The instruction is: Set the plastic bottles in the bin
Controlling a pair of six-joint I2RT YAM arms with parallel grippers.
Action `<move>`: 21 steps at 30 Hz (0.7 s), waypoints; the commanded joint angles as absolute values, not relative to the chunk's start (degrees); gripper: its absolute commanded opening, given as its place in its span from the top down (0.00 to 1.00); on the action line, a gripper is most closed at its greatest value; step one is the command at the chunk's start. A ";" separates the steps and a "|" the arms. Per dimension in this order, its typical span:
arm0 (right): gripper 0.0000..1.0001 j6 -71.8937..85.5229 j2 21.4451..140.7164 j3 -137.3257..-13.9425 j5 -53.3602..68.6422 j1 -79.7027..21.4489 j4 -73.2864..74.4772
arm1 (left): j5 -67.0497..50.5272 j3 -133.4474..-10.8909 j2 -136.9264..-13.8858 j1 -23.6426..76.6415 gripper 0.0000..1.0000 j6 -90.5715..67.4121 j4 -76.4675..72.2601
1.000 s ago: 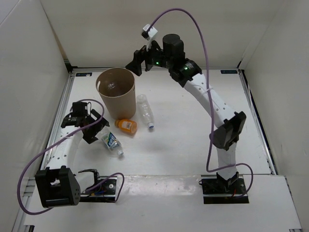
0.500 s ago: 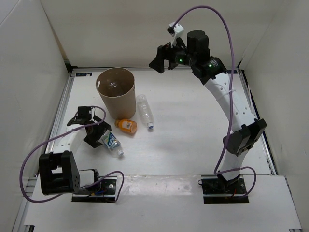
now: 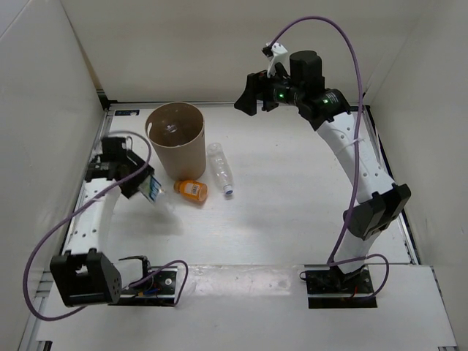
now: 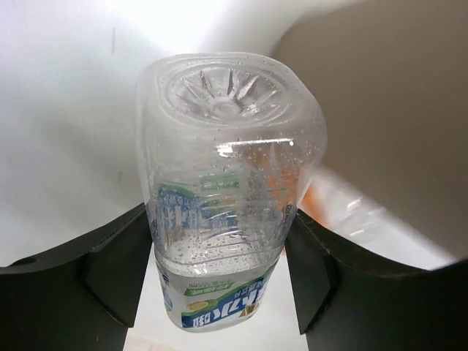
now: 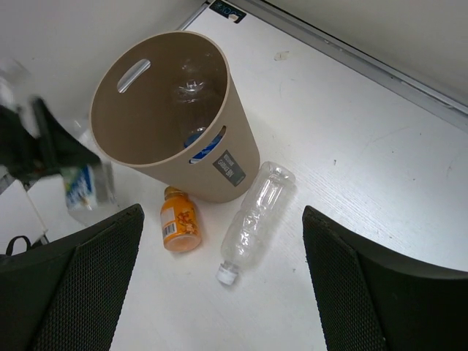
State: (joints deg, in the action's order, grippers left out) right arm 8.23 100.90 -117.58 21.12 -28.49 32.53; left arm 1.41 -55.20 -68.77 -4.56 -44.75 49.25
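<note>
The brown bin (image 3: 180,156) stands at the back left, with a clear bottle (image 3: 170,130) inside it. My left gripper (image 3: 139,184) is shut on a clear bottle with a blue-green label (image 3: 153,189), held off the table just left of the bin. In the left wrist view the bottle (image 4: 227,183) fills the gap between the fingers (image 4: 113,270), base toward the camera. The short orange bottle (image 3: 191,191) and the plain clear bottle (image 3: 220,169) lie on the table by the bin's front right. My right gripper (image 3: 251,96) is open and empty, high over the back of the table.
White walls enclose the table on the left, back and right. In the right wrist view the bin (image 5: 235,139), the orange bottle (image 5: 178,227) and the plain bottle (image 5: 256,212) lie below, between the open fingers (image 5: 69,281).
My left gripper closed on the labelled bottle and lifted it off the table, up and left beside the bin. My right arm swung right, away from the bin.
</note>
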 commanded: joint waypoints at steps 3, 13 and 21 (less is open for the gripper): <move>0.10 8.88 98.00 -117.07 19.43 -28.56 32.17 | 15.80 -74.41 -61.70 -4.57 0.46 -35.78 54.76; 0.10 8.61 98.09 -116.46 18.54 -30.32 31.90 | 19.07 -91.56 -72.50 -0.63 0.43 -31.82 40.61; 0.10 7.47 97.21 -115.93 17.05 -30.67 32.34 | 21.71 -105.62 -88.30 8.34 0.41 -26.72 35.94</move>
